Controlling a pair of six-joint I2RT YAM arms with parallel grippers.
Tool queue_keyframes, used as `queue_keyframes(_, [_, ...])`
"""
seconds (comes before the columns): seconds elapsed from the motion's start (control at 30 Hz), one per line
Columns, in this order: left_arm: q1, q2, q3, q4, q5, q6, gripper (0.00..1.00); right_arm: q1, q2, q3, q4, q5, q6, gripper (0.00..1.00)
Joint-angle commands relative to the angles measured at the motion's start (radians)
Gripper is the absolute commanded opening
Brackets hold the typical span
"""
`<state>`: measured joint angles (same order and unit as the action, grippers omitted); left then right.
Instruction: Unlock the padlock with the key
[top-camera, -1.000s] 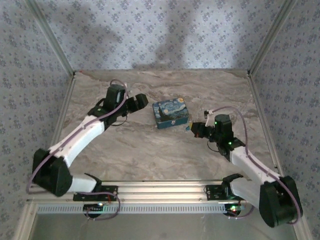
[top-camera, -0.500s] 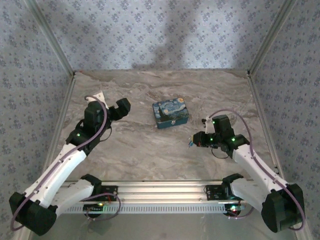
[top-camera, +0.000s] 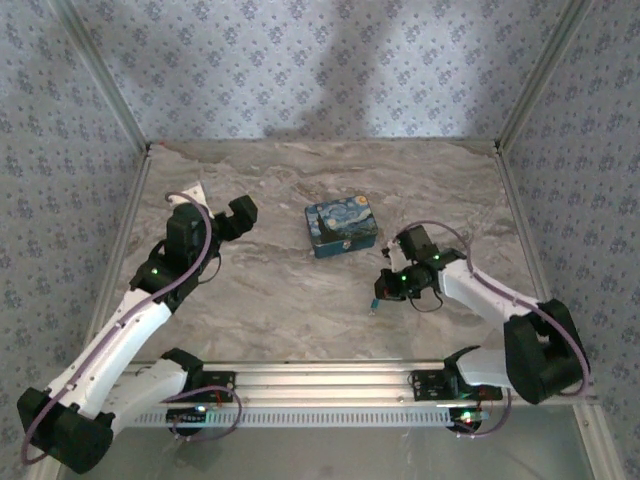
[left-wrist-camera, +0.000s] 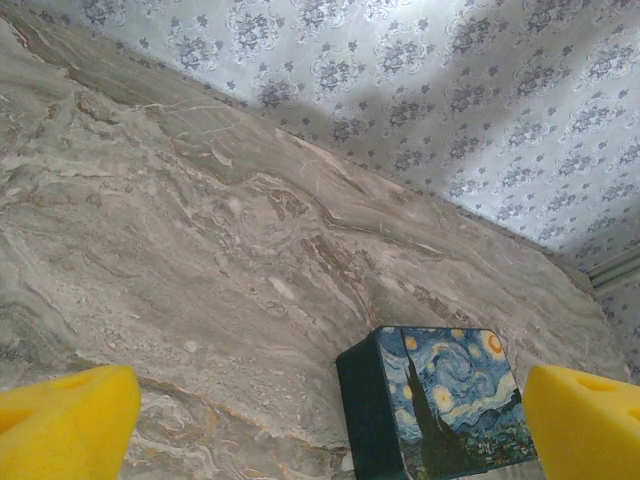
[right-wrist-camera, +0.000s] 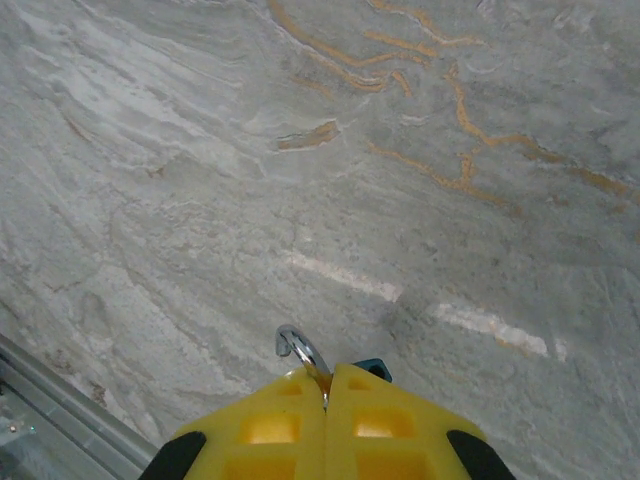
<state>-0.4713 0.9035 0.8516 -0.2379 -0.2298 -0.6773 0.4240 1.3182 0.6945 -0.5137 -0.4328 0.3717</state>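
Observation:
My right gripper (right-wrist-camera: 327, 372) is shut on the padlock (right-wrist-camera: 372, 368). A teal corner of its body and its curved silver shackle (right-wrist-camera: 298, 345) stick out past the yellow fingertips, and the shackle's free end is bare. From above, the padlock (top-camera: 377, 296) hangs at the right gripper (top-camera: 388, 284), just over the marble in front of the painted box (top-camera: 341, 226). My left gripper (top-camera: 240, 212) stands wide open to the left of the box, holding nothing. Its yellow fingers (left-wrist-camera: 65, 420) frame the box (left-wrist-camera: 450, 400). The key is hidden.
The marble tabletop (top-camera: 300, 300) is walled by patterned panels at the back and both sides. An aluminium rail (top-camera: 320, 380) runs along the near edge, and it runs straight, some way below the right gripper.
The left arm pulled back from the box to the left and its jaws opened fully. The right gripper carried the padlock away from the box toward the near edge.

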Motion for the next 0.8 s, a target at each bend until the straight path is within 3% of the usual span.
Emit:
queue_keyframes(0.0, [0.009, -0.021, -0.016, -0.019, -0.017, 0.017, 0.98, 0.008, 0.060, 0.034, 0.028, -0.002, -0.019, 0.00])
queue_keyframes(0.37, [0.011, -0.026, -0.019, -0.027, -0.016, 0.016, 0.98, 0.019, 0.208, 0.074, 0.109, -0.014, 0.000, 0.03])
queue_keyframes(0.6, [0.015, -0.034, -0.021, -0.032, -0.019, 0.018, 0.98, 0.020, 0.225, 0.083, 0.123, -0.010, -0.001, 0.05])
queue_keyframes(0.77, [0.015, -0.034, -0.023, -0.032, -0.018, 0.016, 0.98, 0.021, 0.219, 0.086, 0.125, -0.005, -0.001, 0.14])
